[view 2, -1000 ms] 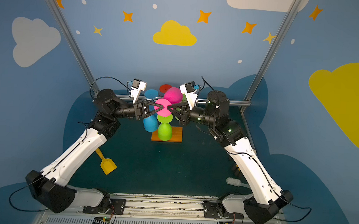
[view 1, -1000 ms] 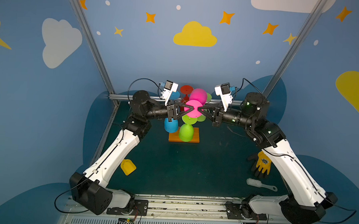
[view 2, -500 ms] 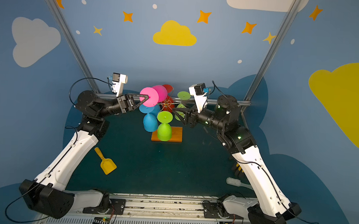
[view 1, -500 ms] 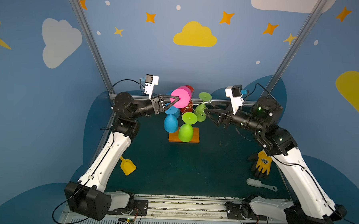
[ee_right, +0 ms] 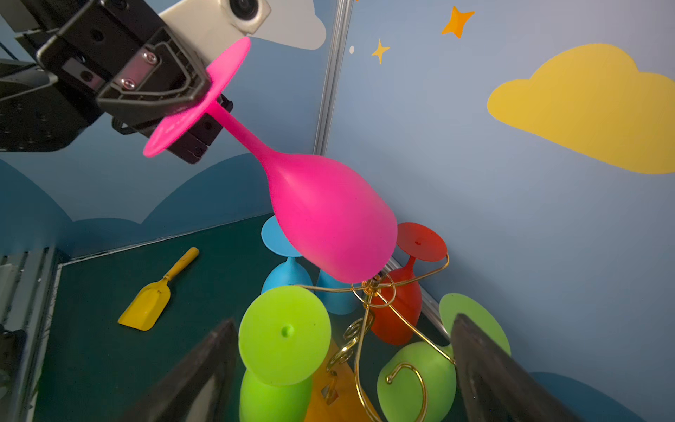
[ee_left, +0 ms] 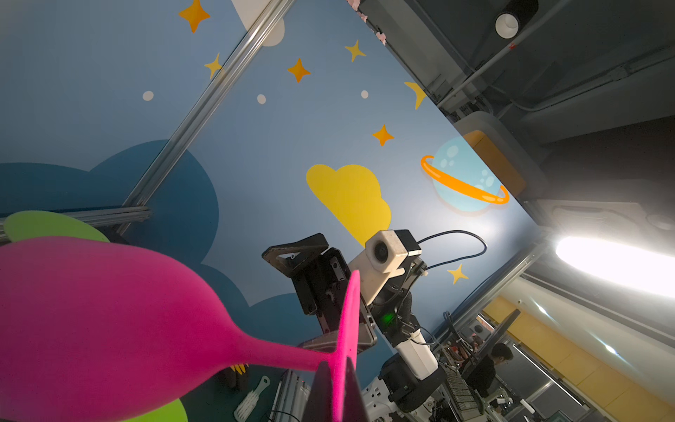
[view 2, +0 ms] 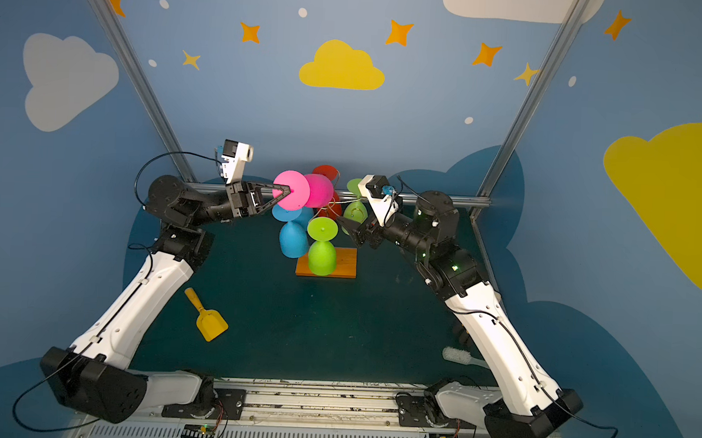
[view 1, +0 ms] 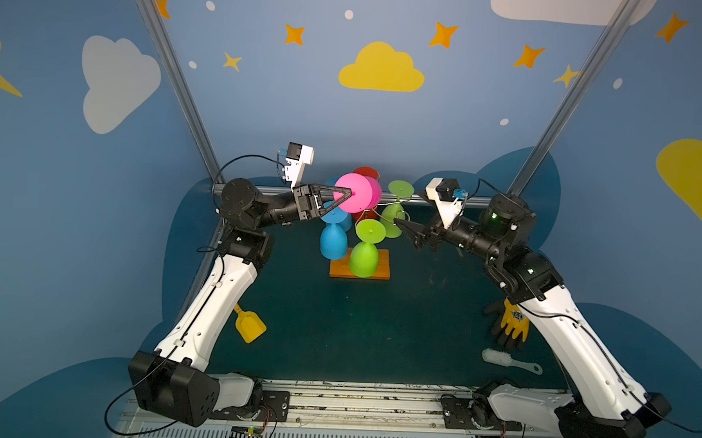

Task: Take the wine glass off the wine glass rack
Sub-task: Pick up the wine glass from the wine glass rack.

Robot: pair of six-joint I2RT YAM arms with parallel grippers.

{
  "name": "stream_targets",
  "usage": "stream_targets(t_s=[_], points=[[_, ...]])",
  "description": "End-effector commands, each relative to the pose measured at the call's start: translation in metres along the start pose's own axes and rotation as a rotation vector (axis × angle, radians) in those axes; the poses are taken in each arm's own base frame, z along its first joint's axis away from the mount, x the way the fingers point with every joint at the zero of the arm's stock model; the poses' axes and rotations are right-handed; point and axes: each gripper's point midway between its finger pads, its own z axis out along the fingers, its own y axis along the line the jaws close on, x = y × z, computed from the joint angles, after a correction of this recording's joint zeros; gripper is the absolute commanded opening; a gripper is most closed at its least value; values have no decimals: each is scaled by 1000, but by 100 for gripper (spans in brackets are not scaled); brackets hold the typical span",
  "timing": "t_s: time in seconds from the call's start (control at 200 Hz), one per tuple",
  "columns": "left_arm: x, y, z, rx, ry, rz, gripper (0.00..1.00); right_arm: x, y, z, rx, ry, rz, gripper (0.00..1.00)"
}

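Well below and behind the left jaws, a yellow scoop (view 1: 250, 325) lay on the dark worktop (view 1: 336, 333), clear of the job. The left jaws were clamped shut on the thin round foot of the pink wine glass (view 1: 356, 192), pinching the disc near its edge. I judge the foot was chosen because a flat disc suits narrow jaws better than the swelling bowl. The glass stuck straight out beyond the jaw tips, stem roughly level and bowl pointing away from them, raised above the wine glass rack (ee_right: 376, 292). In the right wrist view its rim sat right at the rack's gold hub; whether it touched, I could not tell.

Below the left jaws hung two blue glasses (view 1: 334, 241), bowls down, their feet caught in the scroll arms, which is how the rack keeps them. Further from those jaws a red glass (view 1: 365, 174) and two green glasses (view 1: 364, 257) hung likewise over the wooden base.

The right jaws stood wide apart and empty, aimed at the rack, with one green foot and the gold wires showing between their tips. The pink glass looked free of its arm, so setting it down probably remained. Behind the right jaws lay a yellow-and-black glove (view 1: 513, 322) and a white brush (view 1: 510, 361).
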Motion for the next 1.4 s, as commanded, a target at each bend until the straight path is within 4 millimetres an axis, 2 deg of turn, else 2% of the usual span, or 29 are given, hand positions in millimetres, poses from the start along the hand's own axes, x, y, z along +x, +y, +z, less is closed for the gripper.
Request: stream_targets(t_s=[0.0,0.24,0.451,0.631,0.931,1.252,1.397], points=[[-7,-11,1,19,3,2,3,-20,8,6,-57,-120,-154,90],[-8,-10,1,18,-5,-19,3,-22,16,30,-152,-160,-199,90],[-11,-15,1,30,-18,-19,3,-17,15,54,-186,-151,-207,90],[-14,-18,2,49,-27,-34,3,-19,15,67,-219,-157,-205,90],[-15,-22,2,59,-35,-40,3,-8,18,92,-264,-113,-201,90],[-15,-28,1,71,-42,-42,3,4,22,105,-264,-65,-188,89],[-16,-28,1,74,-45,-46,3,8,18,106,-234,-45,-176,79]])
